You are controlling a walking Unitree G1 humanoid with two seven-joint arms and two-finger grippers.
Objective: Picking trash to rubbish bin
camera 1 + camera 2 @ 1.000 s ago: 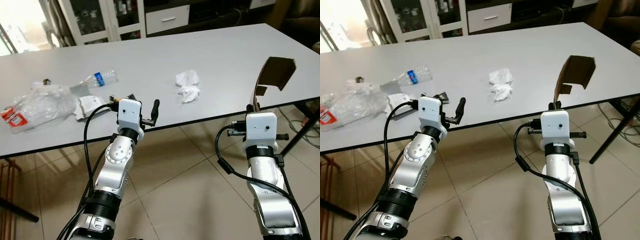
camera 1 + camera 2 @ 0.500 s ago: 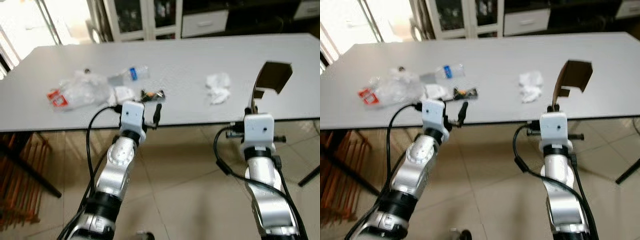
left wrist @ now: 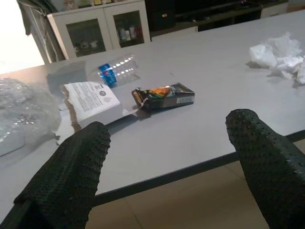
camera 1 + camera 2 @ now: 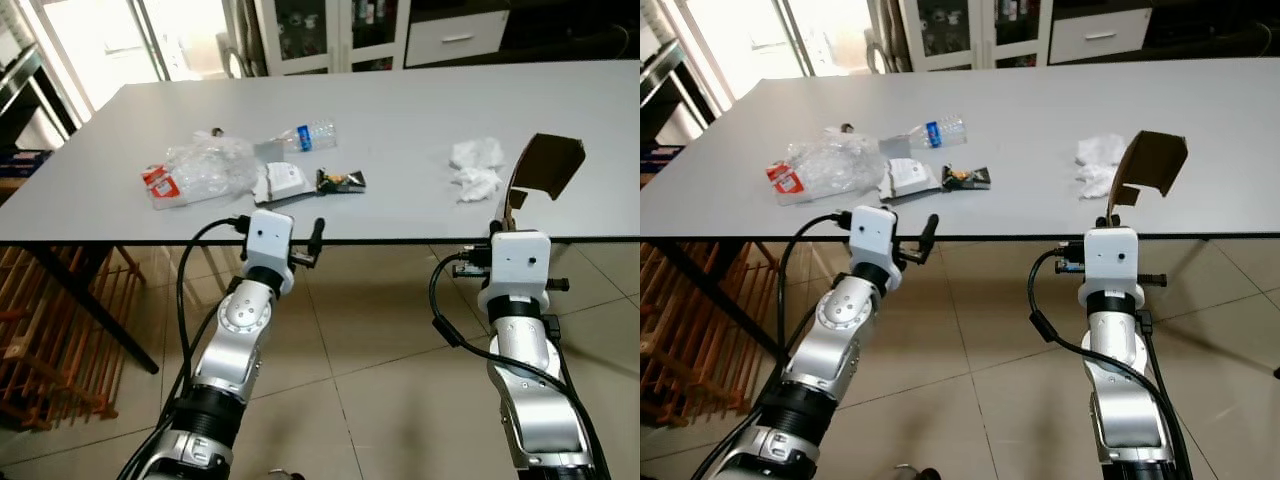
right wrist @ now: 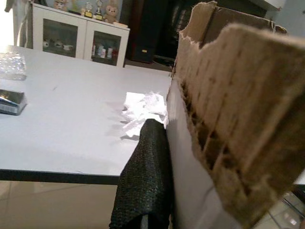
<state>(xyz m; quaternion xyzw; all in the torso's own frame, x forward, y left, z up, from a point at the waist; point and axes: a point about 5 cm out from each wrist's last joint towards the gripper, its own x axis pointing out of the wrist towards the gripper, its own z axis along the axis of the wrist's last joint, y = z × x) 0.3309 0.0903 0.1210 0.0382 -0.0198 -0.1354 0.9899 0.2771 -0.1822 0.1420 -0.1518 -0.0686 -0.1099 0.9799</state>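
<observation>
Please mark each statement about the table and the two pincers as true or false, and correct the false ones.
1. The right pincer holds a torn piece of cardboard. True.
2. The left pincer grips the plastic bottle. False: it is open and holds nothing; the bottle lies on the table.
3. The crumpled tissue lies on the floor. False: it lies on the table.
4. A dark snack wrapper lies beside a torn white packet. True.

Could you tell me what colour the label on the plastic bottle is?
Blue; the plastic bottle shows it best in the left wrist view.
</observation>
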